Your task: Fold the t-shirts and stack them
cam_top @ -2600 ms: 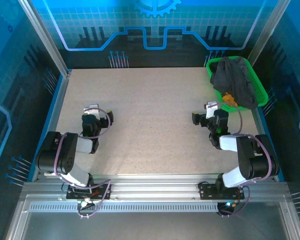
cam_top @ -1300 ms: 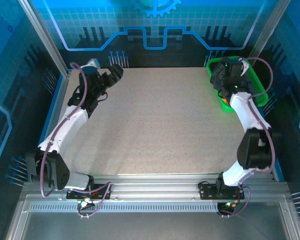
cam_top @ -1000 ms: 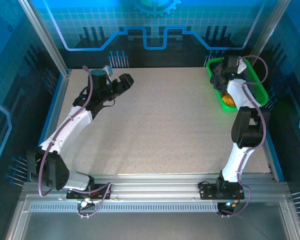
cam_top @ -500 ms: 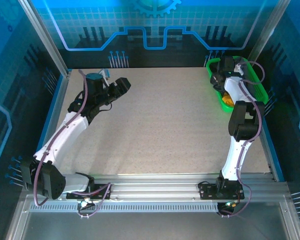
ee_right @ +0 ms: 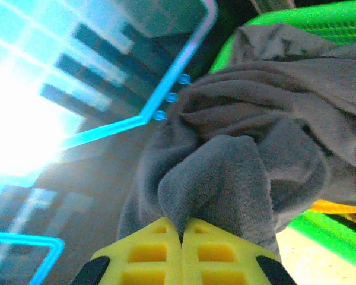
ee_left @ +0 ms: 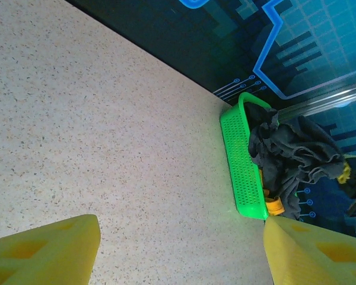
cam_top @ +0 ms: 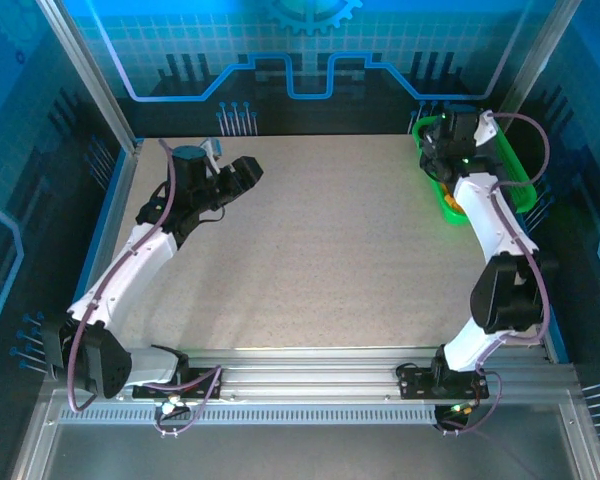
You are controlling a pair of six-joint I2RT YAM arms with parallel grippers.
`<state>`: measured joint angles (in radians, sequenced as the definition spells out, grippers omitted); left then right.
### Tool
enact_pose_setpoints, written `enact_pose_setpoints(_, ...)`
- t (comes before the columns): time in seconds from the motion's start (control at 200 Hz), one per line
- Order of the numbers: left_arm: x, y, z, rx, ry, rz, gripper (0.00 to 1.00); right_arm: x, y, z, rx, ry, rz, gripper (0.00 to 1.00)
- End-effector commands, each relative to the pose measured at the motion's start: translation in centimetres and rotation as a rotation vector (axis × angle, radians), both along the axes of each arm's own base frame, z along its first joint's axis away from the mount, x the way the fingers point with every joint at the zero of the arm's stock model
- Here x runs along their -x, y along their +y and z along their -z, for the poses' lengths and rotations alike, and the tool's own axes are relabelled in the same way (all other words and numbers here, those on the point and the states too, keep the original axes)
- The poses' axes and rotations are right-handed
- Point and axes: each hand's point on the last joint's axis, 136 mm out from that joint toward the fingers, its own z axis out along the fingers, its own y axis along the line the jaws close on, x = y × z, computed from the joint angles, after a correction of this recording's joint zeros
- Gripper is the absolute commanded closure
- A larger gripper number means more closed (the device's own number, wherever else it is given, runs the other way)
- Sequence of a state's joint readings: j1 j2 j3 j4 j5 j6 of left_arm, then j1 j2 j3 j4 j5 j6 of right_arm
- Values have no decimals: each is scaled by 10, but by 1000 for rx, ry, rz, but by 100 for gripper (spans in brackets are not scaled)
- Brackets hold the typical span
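— Fabric is seen where, exactly?

— A charcoal-black soft fabric t-shirt (ee_left: pixel 291 151) is bunched in a green perforated plastic basket (ee_left: pixel 240 172), which is set at the far right corner of the speckled beige worktop (cam_top: pixel 320 260). Folds of it are draped over the basket's rim.

— And how are the jaws of the right gripper set?

— The right gripper (ee_right: pixel 181 236) is held over the basket. Its yellow fingers are pressed together, and a fold of the charcoal-black t-shirt is pinched between them.

— Is anything else noted in the basket?

— A bright orange fabric t-shirt (ee_left: pixel 275 206) is glimpsed under the dark heap, at the basket's near end. Whether a second dark tee is mixed into that heap cannot be told.

— How is the left gripper placed?

— The left gripper (cam_top: pixel 248 172) is raised near the far edge of the worktop, toward its left corner, well apart from the basket. Its jaws are spread wide and nothing is held between them. In the left wrist view the bare worktop is seen through the gap.
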<state>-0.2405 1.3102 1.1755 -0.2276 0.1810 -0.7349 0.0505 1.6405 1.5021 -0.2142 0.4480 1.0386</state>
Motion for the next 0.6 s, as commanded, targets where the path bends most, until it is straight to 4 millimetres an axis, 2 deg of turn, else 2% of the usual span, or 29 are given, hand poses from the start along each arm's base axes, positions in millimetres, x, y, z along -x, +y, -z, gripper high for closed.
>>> enact_pose_setpoints(0.0, -2, -10, -13, 30, -27, 36, 26, 9, 18, -61, 39, -175, -27, 100)
enact_pose_setpoints(0.065, -2, -9, -13, 31, -25, 34, 26, 16, 25, -95, 72, -239, -53, 100)
enact_pose_setpoints(0.2, -2, -10, -10, 38, -17, 34, 27, 29, 42, -182, 163, -431, -136, 100)
enact_pose_setpoints(0.305, -3, -13, -7, 47, -8, 37, 27, 39, 65, -242, 176, -620, -263, 100)
enact_pose_setpoints(0.44, -3, -13, -4, 45, -4, 35, 27, 50, 108, -299, 172, -797, -476, 100)
enact_pose_setpoints(0.595, -2, -9, -2, 33, 2, 13, 27, 77, 171, -352, 189, -965, -736, 100)
